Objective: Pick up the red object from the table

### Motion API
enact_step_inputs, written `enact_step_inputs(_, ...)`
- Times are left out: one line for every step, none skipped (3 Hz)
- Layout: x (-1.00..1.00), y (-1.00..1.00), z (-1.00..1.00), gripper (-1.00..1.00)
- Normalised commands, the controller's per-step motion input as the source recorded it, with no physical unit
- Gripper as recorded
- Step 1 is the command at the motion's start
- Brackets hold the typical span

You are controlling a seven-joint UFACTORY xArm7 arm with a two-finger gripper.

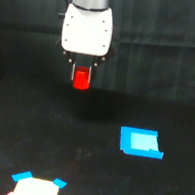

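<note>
Landmark: the flat rectangle [140, 142], lying on the table [89, 175] toward the exterior view's right.

The gripper [81, 78] hangs up and to the exterior view's left of the rectangle, well apart from it, below the arm housing [87, 29]. The block [81, 79] sits between the gripper's fingers, clear of the table surface, above and left of the rectangle.

A second flat item [36, 187] lies on the table at the near edge of the view, down and left of the rectangle, well apart from it and partly cut off by the bottom border.
</note>
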Motion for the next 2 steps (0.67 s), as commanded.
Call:
enact_step_inputs(0.27,0.05,0.80,-1.00)
enact_step_inputs(0.51,-0.27,1.00,-1.00)
